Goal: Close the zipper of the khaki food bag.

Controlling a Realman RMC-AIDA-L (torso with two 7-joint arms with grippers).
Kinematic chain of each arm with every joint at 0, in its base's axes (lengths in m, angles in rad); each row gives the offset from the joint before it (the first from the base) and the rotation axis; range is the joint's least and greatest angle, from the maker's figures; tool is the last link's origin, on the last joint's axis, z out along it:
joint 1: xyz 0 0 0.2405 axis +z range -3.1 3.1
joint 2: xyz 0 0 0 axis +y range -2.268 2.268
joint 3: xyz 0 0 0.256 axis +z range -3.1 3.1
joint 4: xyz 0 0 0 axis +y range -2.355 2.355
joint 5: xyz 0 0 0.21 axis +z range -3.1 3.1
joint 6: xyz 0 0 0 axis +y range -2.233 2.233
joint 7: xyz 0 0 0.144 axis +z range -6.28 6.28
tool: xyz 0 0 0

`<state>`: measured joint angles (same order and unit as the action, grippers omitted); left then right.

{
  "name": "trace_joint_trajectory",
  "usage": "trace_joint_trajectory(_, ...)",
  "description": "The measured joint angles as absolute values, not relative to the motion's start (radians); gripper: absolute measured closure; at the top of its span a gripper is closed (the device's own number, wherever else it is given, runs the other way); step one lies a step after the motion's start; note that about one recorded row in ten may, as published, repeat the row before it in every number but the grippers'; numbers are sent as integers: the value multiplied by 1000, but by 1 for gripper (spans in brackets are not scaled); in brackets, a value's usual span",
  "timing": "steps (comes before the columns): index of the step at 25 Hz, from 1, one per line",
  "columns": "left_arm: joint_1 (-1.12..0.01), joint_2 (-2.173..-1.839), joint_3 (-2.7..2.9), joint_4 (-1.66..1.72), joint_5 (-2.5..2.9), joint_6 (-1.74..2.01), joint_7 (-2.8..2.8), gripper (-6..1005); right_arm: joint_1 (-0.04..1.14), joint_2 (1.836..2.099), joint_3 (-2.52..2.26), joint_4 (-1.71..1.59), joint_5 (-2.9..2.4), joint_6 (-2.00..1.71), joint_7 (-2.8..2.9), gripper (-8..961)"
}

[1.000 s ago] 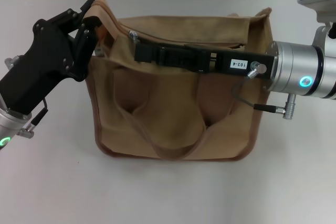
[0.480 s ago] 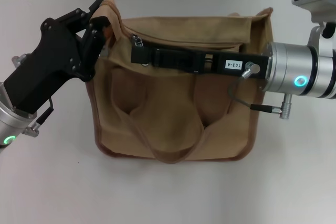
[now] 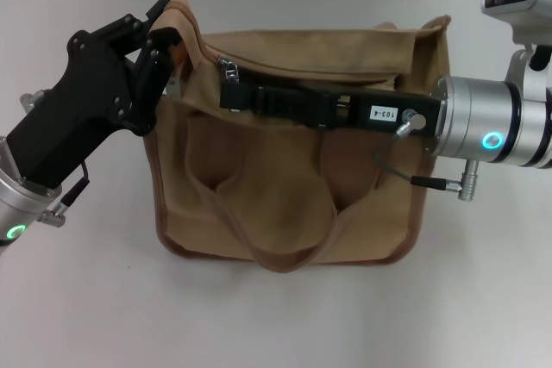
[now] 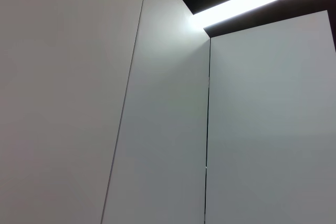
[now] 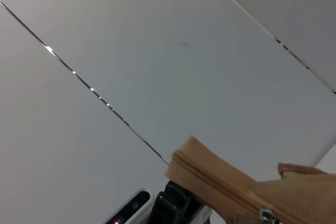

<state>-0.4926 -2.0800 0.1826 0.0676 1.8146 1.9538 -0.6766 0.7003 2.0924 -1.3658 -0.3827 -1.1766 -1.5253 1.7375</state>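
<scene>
The khaki food bag (image 3: 285,187) lies on the white table in the head view, its flap top toward the back. My left gripper (image 3: 162,45) is shut on the bag's top left corner and holds it raised. My right gripper (image 3: 229,92) reaches across the bag's top from the right. Its tip sits just below the silver slider (image 3: 226,67) at the left end of the zipper (image 3: 310,63) and is closing on the pull tab. The right wrist view shows the bag's corner with the zipper (image 5: 210,179), the slider (image 5: 266,216) and the left gripper (image 5: 173,205) behind it.
A looped handle (image 3: 276,258) lies over the bag's front. The table (image 3: 95,299) is bare around the bag, and a wall edge runs along the back. The left wrist view shows only wall panels and a ceiling light.
The left gripper has moved the bag's left corner a little to the right. The right gripper has shifted a little downward, and the slider downward and right.
</scene>
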Motion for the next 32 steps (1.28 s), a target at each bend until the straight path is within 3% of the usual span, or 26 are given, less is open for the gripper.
trace_joint_trajectory(10,-499,-2080,188,64,1815,1961,-677,933,712,2092,-1366,-373,-1180,-1504,1741,795)
trace_joint_trajectory(15,-504,-2080,194,63,1815,1963,-677,933,713,2092,-1366,-372,-1179,-1504,1741,946)
trace_joint_trajectory(28,-479,-2078,168,72,1807,1956,-670,933,661,2078,-1355,-381,-1181,-1543,1710,946)
trace_joint_trajectory(32,-465,-2074,146,74,1795,1952,-669,933,634,2060,-1349,-382,-1181,-1556,1719,946)
